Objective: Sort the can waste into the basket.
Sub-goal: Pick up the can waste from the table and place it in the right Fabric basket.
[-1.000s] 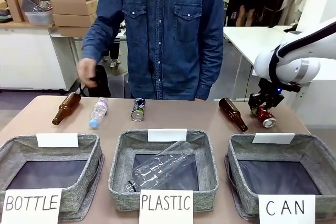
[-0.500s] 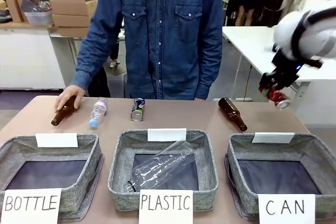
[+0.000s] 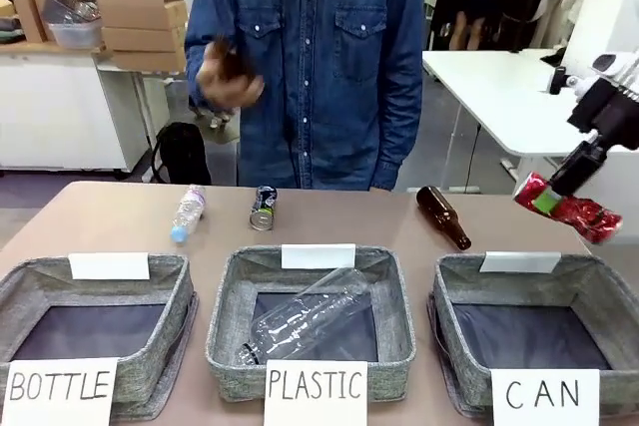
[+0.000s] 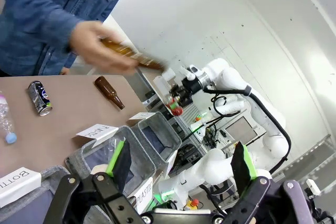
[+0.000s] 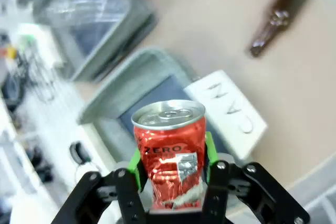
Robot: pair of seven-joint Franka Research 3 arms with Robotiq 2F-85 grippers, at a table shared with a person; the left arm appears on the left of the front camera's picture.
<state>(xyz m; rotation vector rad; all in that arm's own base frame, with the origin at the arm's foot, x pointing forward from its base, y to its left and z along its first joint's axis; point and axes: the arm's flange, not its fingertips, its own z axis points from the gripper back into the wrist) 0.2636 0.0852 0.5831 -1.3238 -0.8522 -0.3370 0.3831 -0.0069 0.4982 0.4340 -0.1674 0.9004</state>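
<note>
Two cans are making up the waste: the red can (image 3: pixel 569 209) is hanging tilted in the air over the far side of the CAN basket (image 3: pixel 589 281), while the dark can (image 3: pixel 264 208) is lying on the table (image 3: pixel 339 218) beyond the PLASTIC basket (image 3: pixel 225 316). The right gripper (image 3: pixel 547 199) is clamping the red can near its top end, and the left gripper (image 4: pixel 178 163) is standing wide apart, holding nothing. Both cans are looking light, thin-walled and slick, so a hard squeeze is likely denting them; gripping side-on across the round body seems best. The CAN basket's mouth is gaping wide with soft walls and bare lining below. A brown bottle (image 3: pixel 442 216) is lying just beyond its far rim, and the person's hand (image 4: pixel 100 45) is holding another bottle (image 4: pixel 147 64) up, well apart.
</note>
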